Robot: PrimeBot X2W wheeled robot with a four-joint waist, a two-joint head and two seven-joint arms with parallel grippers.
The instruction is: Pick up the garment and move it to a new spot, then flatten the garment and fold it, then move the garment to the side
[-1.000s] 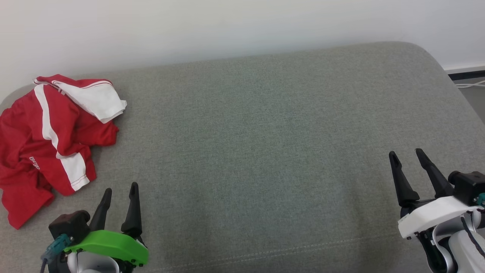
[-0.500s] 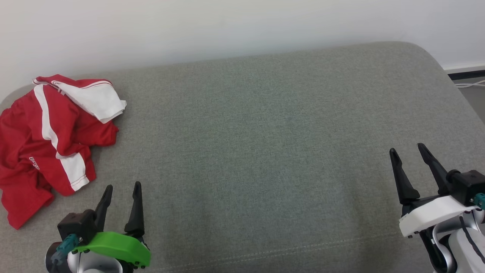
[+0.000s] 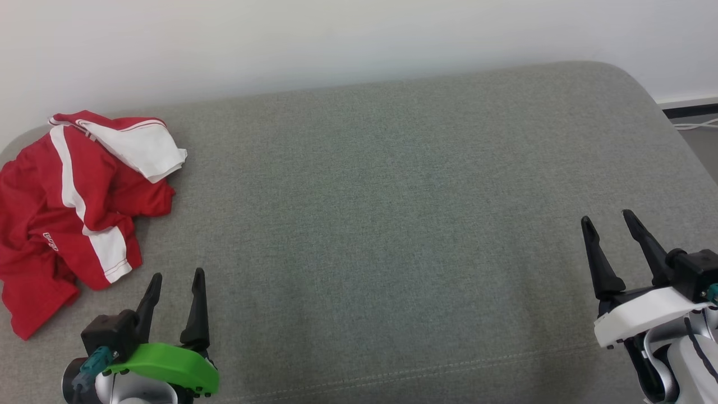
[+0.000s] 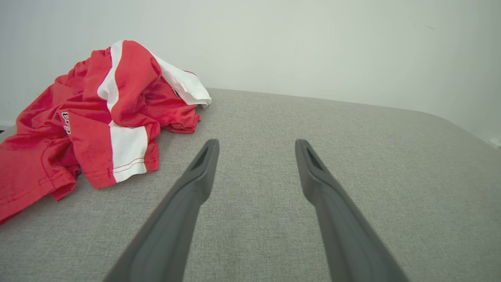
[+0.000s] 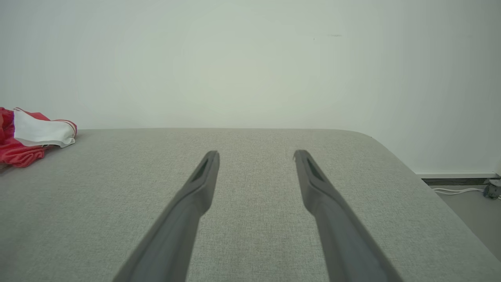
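Well, the red and white garment (image 3: pixel 73 207) lies crumpled at the left end of the grey cushion (image 3: pixel 392 196) (a white panel flopped on top). The left tool (image 3: pixel 177 273) sits near it, spread wide and empty; the right tool (image 3: pixel 607 215), equally wide and empty, is well apart at the right edge.

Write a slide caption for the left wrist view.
Open left pincer over grey cushion, crumpled red-and-white garment lying apart at the view's left.

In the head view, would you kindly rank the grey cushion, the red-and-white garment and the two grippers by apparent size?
Largest: grey cushion.
Next: red-and-white garment.
Smallest: left gripper and right gripper; they look alike, so I leave them unranked.
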